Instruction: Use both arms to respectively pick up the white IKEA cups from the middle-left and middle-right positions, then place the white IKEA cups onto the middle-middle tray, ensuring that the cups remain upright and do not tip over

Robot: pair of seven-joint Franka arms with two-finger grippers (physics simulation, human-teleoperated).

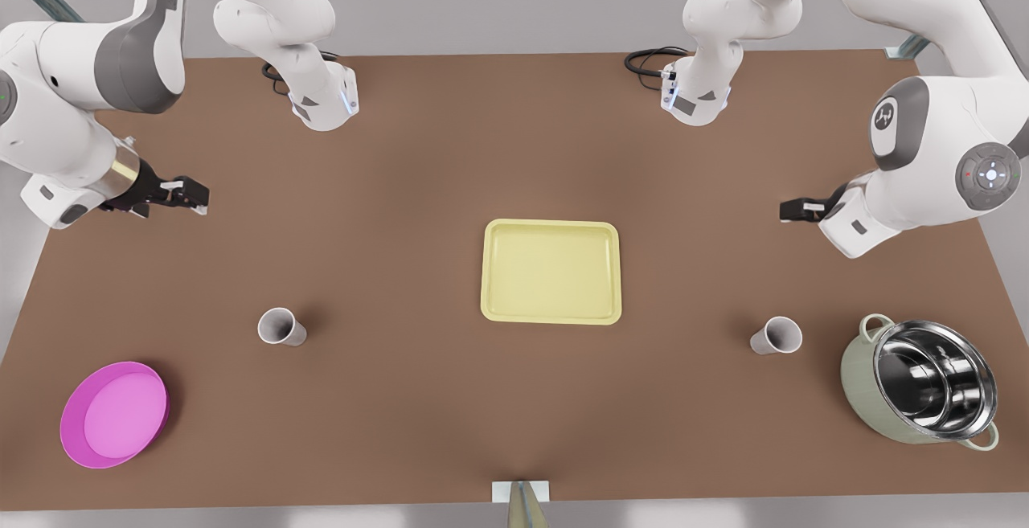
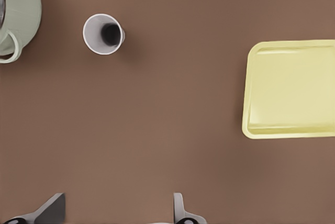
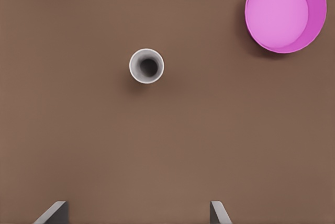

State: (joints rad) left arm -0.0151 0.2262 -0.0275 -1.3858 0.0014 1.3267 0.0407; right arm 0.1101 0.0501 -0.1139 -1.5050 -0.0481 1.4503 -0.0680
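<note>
Clutter nearest the camera: magenta dish (image 1: 112,414) at the front view's left corner of the brown surface (image 1: 514,431), steel-lined pot (image 1: 924,387) at the right corner. Neither belongs to the job.

Next row back, two white cups. Left-hand cup in the front view (image 1: 281,326) stands upright on the surface, near the dish but apart from it. Right-hand cup (image 1: 776,336) is also upright, just beside the pot, with a gap between them. Yellow tray (image 1: 551,271) lies between the cups and a little farther back, bare.

Farther back, both arms hang above the surface, well apart from their cups. Right end effector (image 1: 201,194), on the front view's left, has its fingers (image 3: 57,211) spread wide, and its wrist view looks down on the dish-side cup. Left end effector (image 1: 784,210), on the front view's right, is likewise spread, fingers (image 2: 180,211) empty; its wrist view shows the pot-side cup and the tray's edge.

Judgement: step in hand is the approach, nothing grasped.
- Bring each end effector over its cup's centre before descending.
- Keep fingers spread until they straddle the wall.
- Grip low enough on the taper that the cup cannot slip out.
- Left arm: watch the pot's handle; approach from the tray side.
- Lift straight up and carry level.
</note>
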